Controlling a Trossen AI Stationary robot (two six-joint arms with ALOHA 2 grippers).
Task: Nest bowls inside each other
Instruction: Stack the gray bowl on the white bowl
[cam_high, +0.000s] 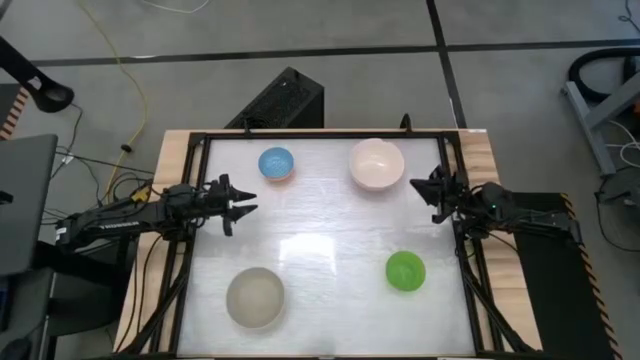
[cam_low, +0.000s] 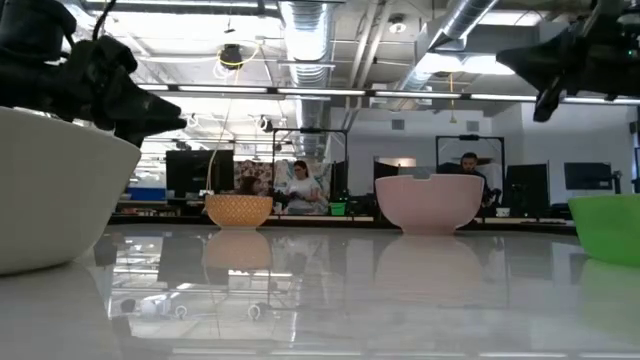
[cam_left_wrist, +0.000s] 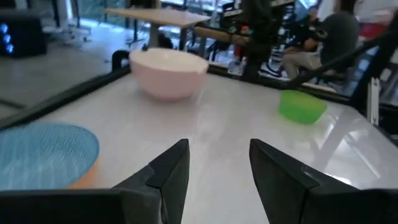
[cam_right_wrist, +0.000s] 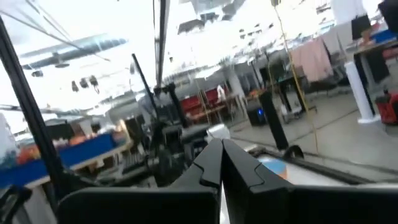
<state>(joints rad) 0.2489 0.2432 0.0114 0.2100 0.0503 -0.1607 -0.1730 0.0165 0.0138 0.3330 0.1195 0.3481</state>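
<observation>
Four bowls stand upright and apart on the white table. The light blue bowl (cam_high: 276, 163) is at the far left, the pale pink bowl (cam_high: 376, 164) at the far right, the grey-beige bowl (cam_high: 255, 297) at the near left and the green bowl (cam_high: 405, 271) at the near right. My left gripper (cam_high: 250, 203) hovers open at the table's left edge, pointing level across the table, with nothing between its fingers (cam_left_wrist: 217, 168). My right gripper (cam_high: 414, 184) is shut at the right edge near the pink bowl, tipped upward (cam_right_wrist: 221, 162), and holds nothing.
A black frame (cam_high: 196, 200) runs around the table top. The table's middle (cam_high: 320, 230) lies bare between the bowls. In the low view both grippers hang above the bowls' rims, and people sit at desks in the room beyond the table.
</observation>
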